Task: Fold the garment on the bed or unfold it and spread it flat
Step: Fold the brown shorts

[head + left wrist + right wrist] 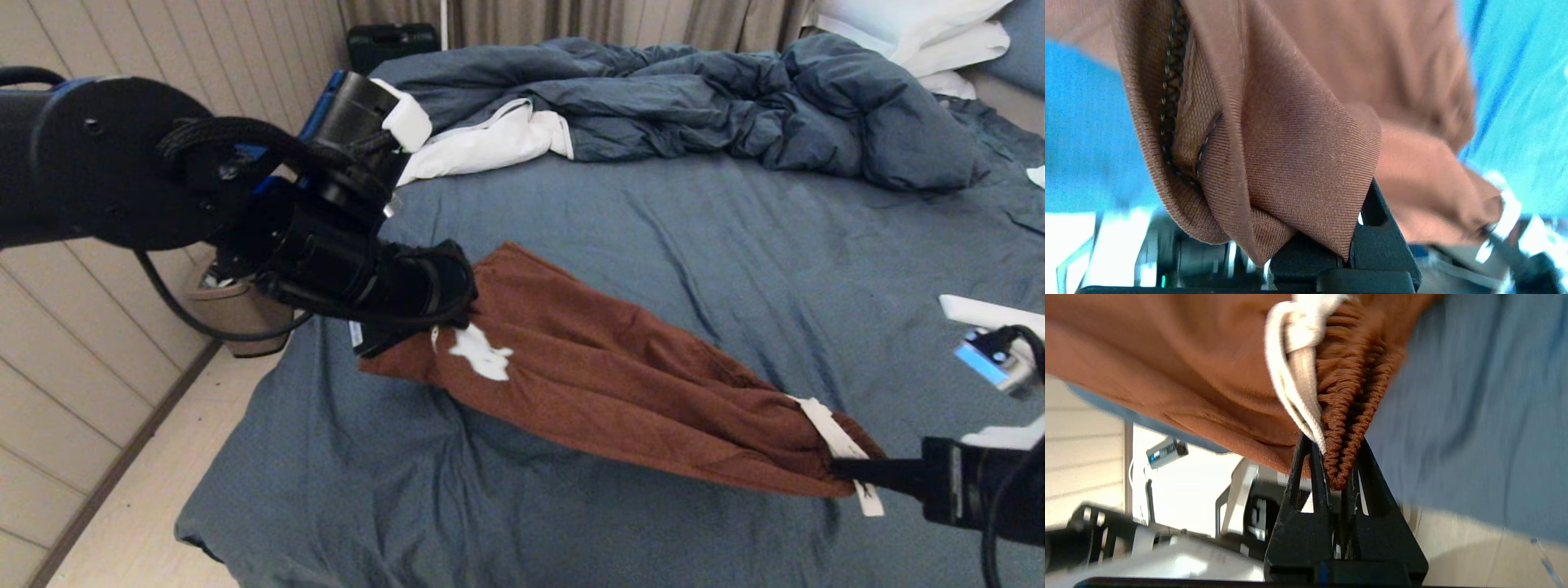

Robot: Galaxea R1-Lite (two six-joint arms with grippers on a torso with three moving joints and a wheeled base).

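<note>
The rust-brown garment (604,376) hangs stretched between both grippers above the bed (669,220). Its white print (483,354) faces up near the left end. My left gripper (445,306) is shut on the leg-hem end; in the left wrist view the hem fabric (1298,171) is pinched between the black fingers (1384,241). My right gripper (849,472) is shut on the gathered waistband (1349,404) with the white drawstring (1298,388) beside it. The drawstring (833,433) hangs at the right end in the head view.
A bunched blue duvet (735,106) with white lining (490,143) lies across the far bed. White pillows (922,33) sit at the back right. A wooden wall and floor strip (122,490) run along the bed's left side.
</note>
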